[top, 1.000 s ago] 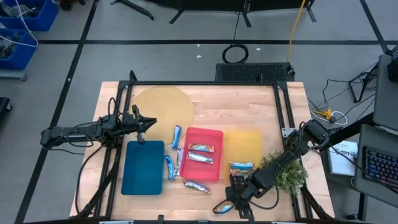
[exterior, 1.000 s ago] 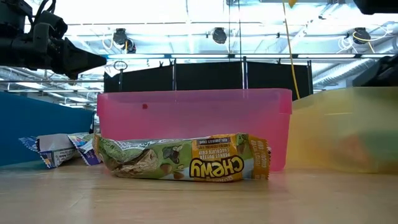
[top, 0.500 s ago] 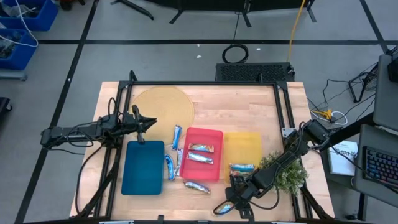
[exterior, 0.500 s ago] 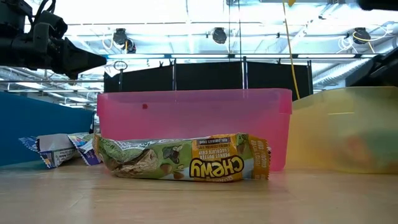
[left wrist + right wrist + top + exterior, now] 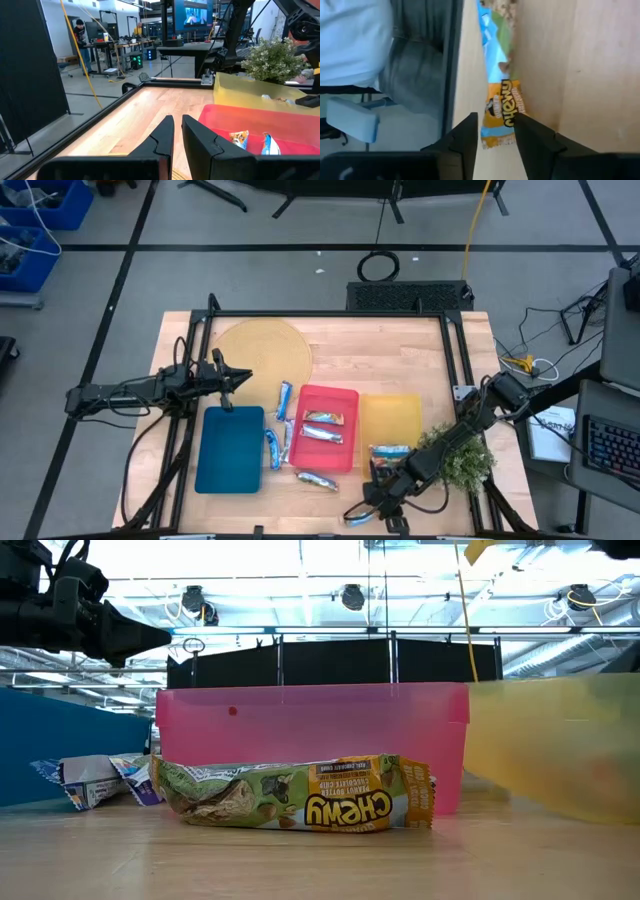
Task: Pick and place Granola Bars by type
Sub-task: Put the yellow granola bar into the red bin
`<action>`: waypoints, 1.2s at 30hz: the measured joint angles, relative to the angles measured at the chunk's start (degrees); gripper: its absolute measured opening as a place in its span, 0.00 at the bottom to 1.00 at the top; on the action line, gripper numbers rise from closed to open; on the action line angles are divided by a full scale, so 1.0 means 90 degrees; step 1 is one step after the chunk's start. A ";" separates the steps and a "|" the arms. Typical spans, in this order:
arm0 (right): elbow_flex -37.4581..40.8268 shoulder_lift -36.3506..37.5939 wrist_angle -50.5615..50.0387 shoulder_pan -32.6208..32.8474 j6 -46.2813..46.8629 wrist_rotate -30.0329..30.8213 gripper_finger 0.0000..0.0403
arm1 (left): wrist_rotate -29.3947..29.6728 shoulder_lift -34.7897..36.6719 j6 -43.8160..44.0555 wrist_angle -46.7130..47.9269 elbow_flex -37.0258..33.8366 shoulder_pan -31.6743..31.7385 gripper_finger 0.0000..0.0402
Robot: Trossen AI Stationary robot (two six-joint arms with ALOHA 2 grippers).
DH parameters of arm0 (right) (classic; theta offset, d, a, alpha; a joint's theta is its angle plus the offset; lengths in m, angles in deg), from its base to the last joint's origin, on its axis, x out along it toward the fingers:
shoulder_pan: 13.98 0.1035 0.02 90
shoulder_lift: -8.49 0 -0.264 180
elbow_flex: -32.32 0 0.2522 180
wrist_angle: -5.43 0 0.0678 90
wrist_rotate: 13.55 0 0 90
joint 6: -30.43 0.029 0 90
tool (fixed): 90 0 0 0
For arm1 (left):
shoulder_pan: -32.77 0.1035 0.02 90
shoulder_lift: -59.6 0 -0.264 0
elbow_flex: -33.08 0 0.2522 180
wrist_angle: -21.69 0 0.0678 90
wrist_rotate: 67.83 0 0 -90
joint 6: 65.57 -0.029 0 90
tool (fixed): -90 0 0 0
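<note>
- High view: granola bars lie around the trays, two in the red tray (image 5: 328, 426), two in the yellow tray (image 5: 392, 418), several on the table (image 5: 350, 350) between the blue tray (image 5: 230, 450) and the red one.
- Right gripper (image 5: 378, 492) hangs just off the yellow tray's near corner, its fingers (image 5: 465, 136) parted around a blue and orange bar (image 5: 501, 107) by the table edge.
- Left gripper (image 5: 236, 379) waits above the blue tray's far edge, fingers (image 5: 165, 132) nearly closed on nothing.

Both arms over the table.
Left gripper (image 5: 232, 383) hovers, fingers nearly together; right gripper (image 5: 376, 471) reaches down, fingers apart around a bar.
</note>
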 joint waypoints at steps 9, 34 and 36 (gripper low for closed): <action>-0.0007 0.0007 -0.0031 -0.0049 -0.0087 0.0005 0.29 | 0.0001 0.0000 -0.0008 0.0000 0.0000 0.0000 0.12; -0.0170 0.0858 0.1660 -0.0020 -0.1961 0.1316 0.28 | -0.0006 -0.0002 0.0081 -0.0056 0.0002 0.0000 0.12; -0.0170 0.0962 0.1631 0.0080 -0.1922 0.1543 0.26 | -0.0007 -0.0001 0.0305 -0.0147 0.0002 0.0000 0.12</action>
